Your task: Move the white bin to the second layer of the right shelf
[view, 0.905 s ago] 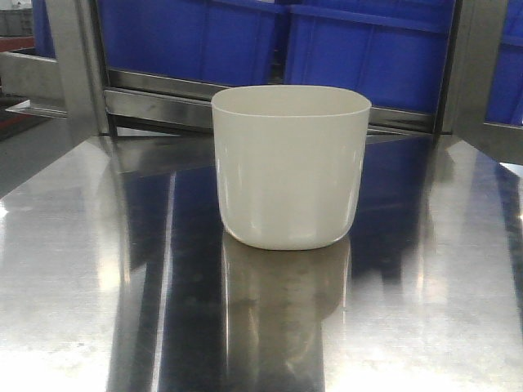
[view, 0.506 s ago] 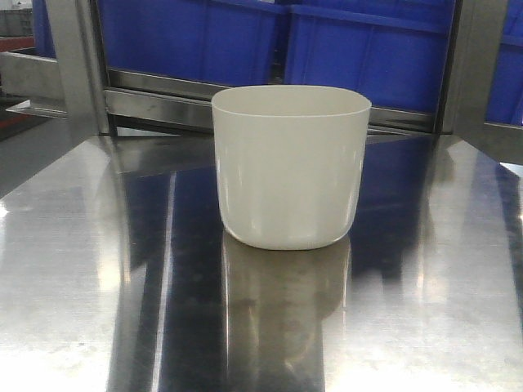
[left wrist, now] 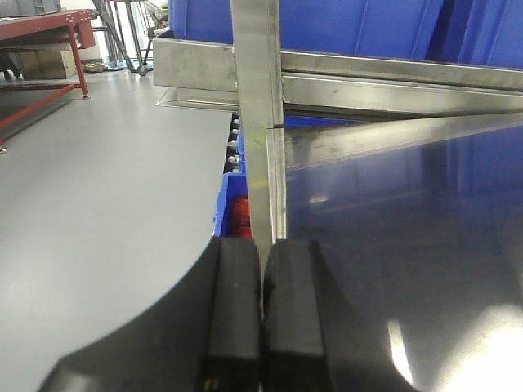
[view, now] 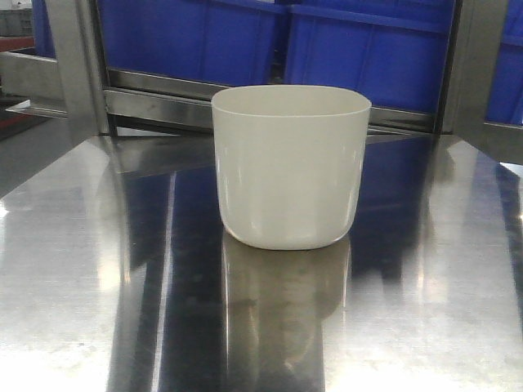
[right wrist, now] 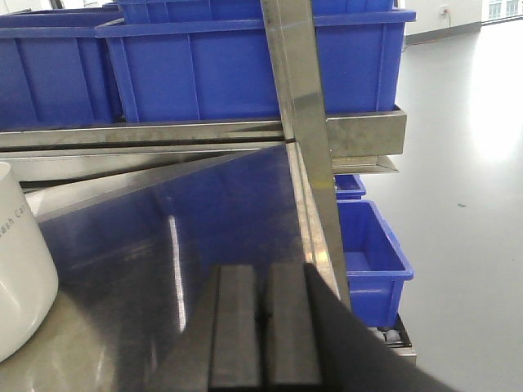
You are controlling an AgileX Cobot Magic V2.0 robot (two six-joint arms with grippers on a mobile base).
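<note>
The white bin [view: 288,167] stands upright on the mirror-like steel tabletop [view: 73,269], in the middle of the front view. Its edge also shows at the far left of the right wrist view [right wrist: 20,269]. My left gripper [left wrist: 261,253] is shut and empty above the table's left edge. My right gripper [right wrist: 263,278] is shut and empty above the table's right side, well right of the bin. Neither gripper shows in the front view. The roller rails of the right shelf's second layer are out of view.
Blue crates [view: 359,49] sit on the steel rack level behind the table, with upright steel posts [view: 78,65] at both sides. A lower blue crate [right wrist: 376,253] stands right of the table. Grey floor [left wrist: 98,180] lies to the left.
</note>
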